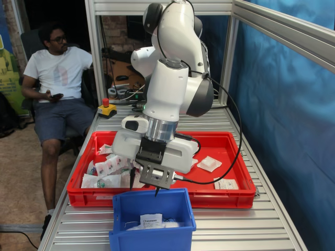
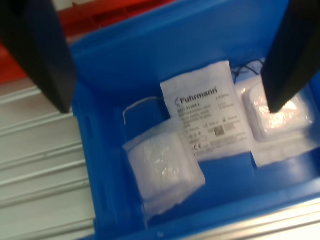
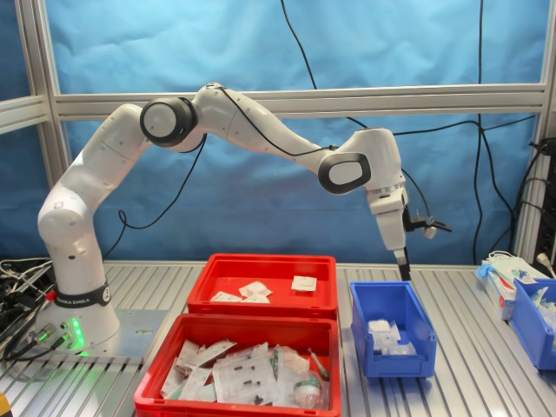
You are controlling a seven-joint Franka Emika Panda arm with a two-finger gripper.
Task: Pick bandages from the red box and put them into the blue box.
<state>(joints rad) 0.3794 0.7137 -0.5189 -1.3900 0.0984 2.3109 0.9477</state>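
Note:
My gripper (image 2: 168, 107) is open and empty, its two dark fingers (image 2: 42, 55) spread wide above the blue box (image 2: 125, 65). In the box lie a flat white printed bandage packet (image 2: 210, 112) and two clear-wrapped white pads (image 2: 162, 172). In the first exterior view the gripper (image 1: 144, 188) hangs just over the blue box's (image 1: 152, 239) back rim. The red box (image 3: 261, 308) behind holds a few square white bandages (image 3: 254, 290). In the second exterior view the gripper (image 3: 403, 265) is above the blue box (image 3: 393, 365).
A second red crate (image 3: 149, 393) heaped with strips and rolls stands beside the red box. A man (image 1: 57, 78) sits at the first exterior view's left, near a red stop button (image 1: 106, 107). Another blue bin (image 3: 534, 317) and aluminium frame posts (image 1: 94, 63) border the table.

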